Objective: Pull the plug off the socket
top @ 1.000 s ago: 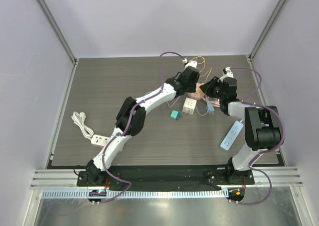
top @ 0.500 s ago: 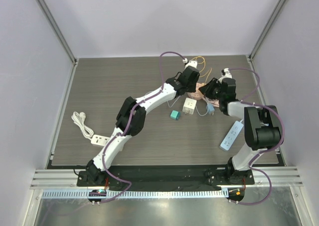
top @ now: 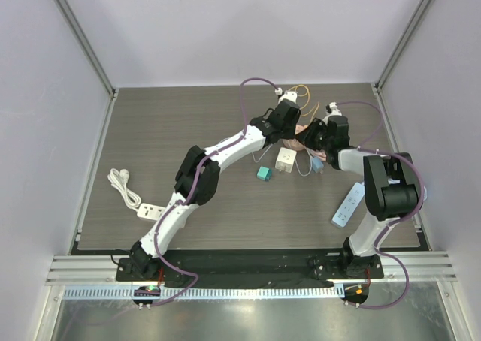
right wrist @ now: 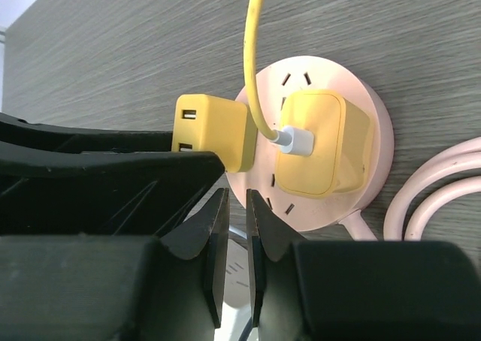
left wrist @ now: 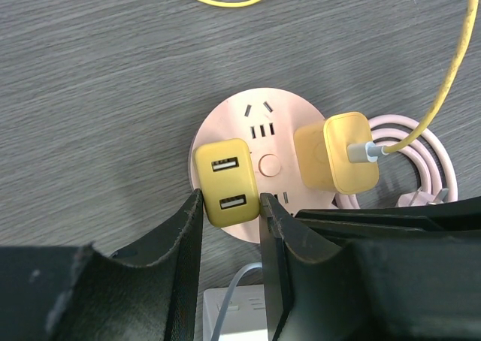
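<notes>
Left end effector [left wrist: 230,197] is pinching the yellow plug [left wrist: 224,177], the one with the two USB ports. One finger sits on each side of it, snug against the plastic. That plug sits in the near-left edge of the pink round socket [left wrist: 259,119], which is lying flat on the worktop [left wrist: 90,93] toward the far right. Right end effector [right wrist: 236,198] has its fingers pressed almost together with only a sliver between them and nothing in there that I can see. The tips are right at the rim of the socket next to the gripped plug. My guess is it's there to pin the base down, but I can't tell if it's actually touching. There's a second yellow plug [left wrist: 338,157] on the other side with a yellow cable [left wrist: 443,93] running off it, and nobody's on that one. Progress-wise I'd say the grab is done and the real work isn't: the plug looks fully seated, with no gap showing under it. What's left is the straight pull up and getting it clear, ideally without the whole socket coming along for the ride.
</notes>
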